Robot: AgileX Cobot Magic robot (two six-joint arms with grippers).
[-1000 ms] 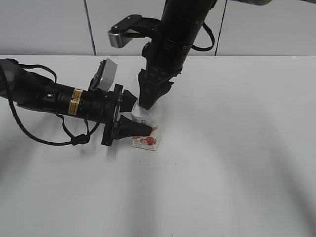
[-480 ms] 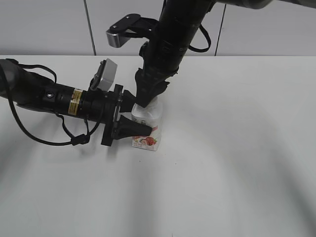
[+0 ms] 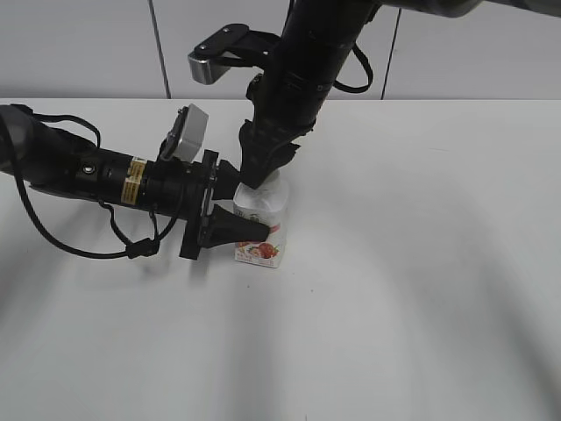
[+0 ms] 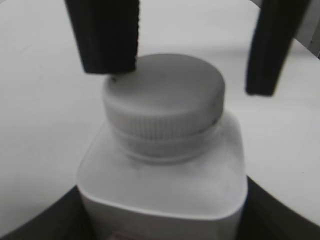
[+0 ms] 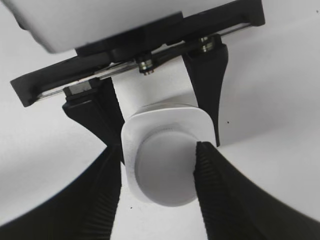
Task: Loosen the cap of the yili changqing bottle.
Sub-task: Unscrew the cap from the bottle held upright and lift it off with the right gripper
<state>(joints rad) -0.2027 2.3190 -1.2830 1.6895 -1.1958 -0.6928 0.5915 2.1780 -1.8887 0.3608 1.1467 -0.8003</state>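
The yili changqing bottle (image 3: 263,232), white with a pink-red label, stands on the white table. My left gripper (image 3: 241,206) comes in from the left and is shut on the bottle's body; its dark jaws flank the bottle (image 4: 165,185) in the left wrist view. The ribbed white cap (image 4: 165,95) sits on the neck. My right gripper (image 3: 261,180) hangs over it from above, open. In the right wrist view its fingers (image 5: 159,150) straddle the cap (image 5: 165,172): the right finger is at the rim, the left finger a little apart.
The white table (image 3: 421,263) stretches right and toward the front. A grey panelled wall (image 3: 88,44) stands behind. The left arm's black cable (image 3: 79,250) loops on the table at the left.
My right gripper has shifted a little left over the cap, showing more of the bottle's top. The left gripper and the bottle have not moved.
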